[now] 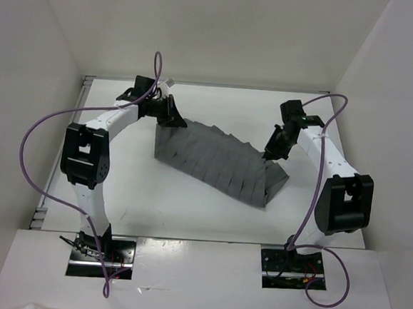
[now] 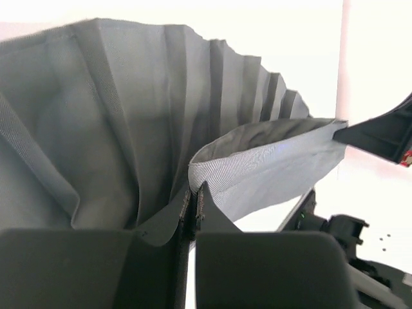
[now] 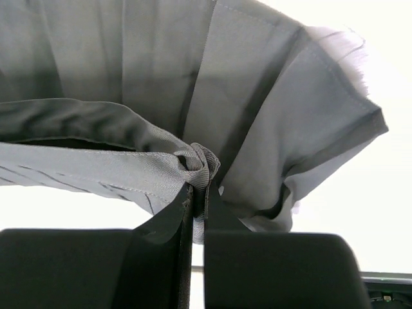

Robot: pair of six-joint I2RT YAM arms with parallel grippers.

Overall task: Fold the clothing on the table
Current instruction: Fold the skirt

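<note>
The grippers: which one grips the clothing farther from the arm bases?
The left gripper: it holds the clothing at the far corner; the right gripper holds nearer the bases.

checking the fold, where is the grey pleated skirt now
Top view: the grey pleated fabric garment spans the middle of the white table, pinched by the left gripper at its far-left corner and the right gripper at its right edge.

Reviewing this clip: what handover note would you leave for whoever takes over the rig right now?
Left gripper: shut on the clothing, pinching its far left end.
Right gripper: shut on the clothing, pinching a bunched edge at its right end.
Clothing: stretched between the two arms across the middle of the table, pleats showing.
Done: both grasps made.
Left: no finished fold visible; make the fold and release.
</note>
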